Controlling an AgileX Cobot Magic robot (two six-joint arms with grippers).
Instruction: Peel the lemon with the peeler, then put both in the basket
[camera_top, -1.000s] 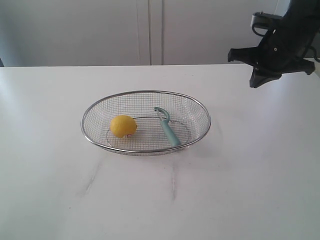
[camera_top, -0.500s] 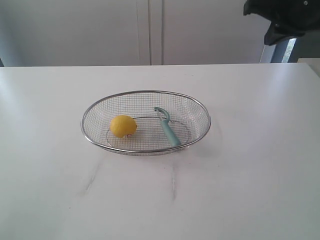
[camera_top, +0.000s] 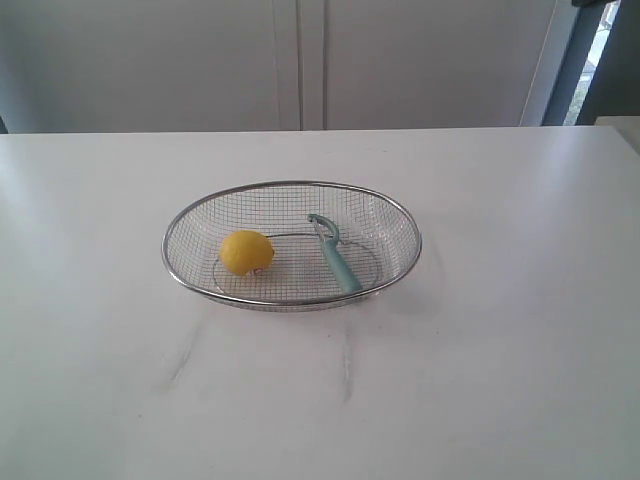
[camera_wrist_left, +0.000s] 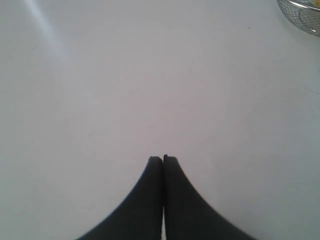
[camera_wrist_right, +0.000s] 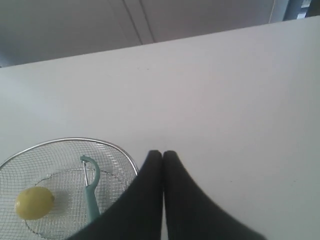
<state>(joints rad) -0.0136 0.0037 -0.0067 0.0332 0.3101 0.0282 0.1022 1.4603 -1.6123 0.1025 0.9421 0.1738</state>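
The wire-mesh basket (camera_top: 400, 222) stands in the middle of the white table. Inside it, the yellow lemon (camera_top: 246, 252) lies on the left and the teal peeler (camera_top: 338, 258) lies beside it on the right, blade end toward the back. The right wrist view shows the same basket (camera_wrist_right: 127, 156), lemon (camera_wrist_right: 34, 202) and peeler (camera_wrist_right: 91, 192) off to one side of my shut, empty right gripper (camera_wrist_right: 162, 152). My left gripper (camera_wrist_left: 163, 158) is shut and empty over bare table, with the basket's rim (camera_wrist_left: 300, 11) just in a corner. Only a dark tip of the right arm shows in the exterior view, at the top right.
White cabinet doors (camera_top: 300, 60) stand behind the table's far edge, with a dark window frame (camera_top: 590, 60) at the far right. Faint grey streaks (camera_top: 185, 355) mark the tabletop in front of the basket.
The right arm, seen high at the exterior view's upper right a second ago, has risen and almost left that view. The basket, lemon and peeler have not moved.
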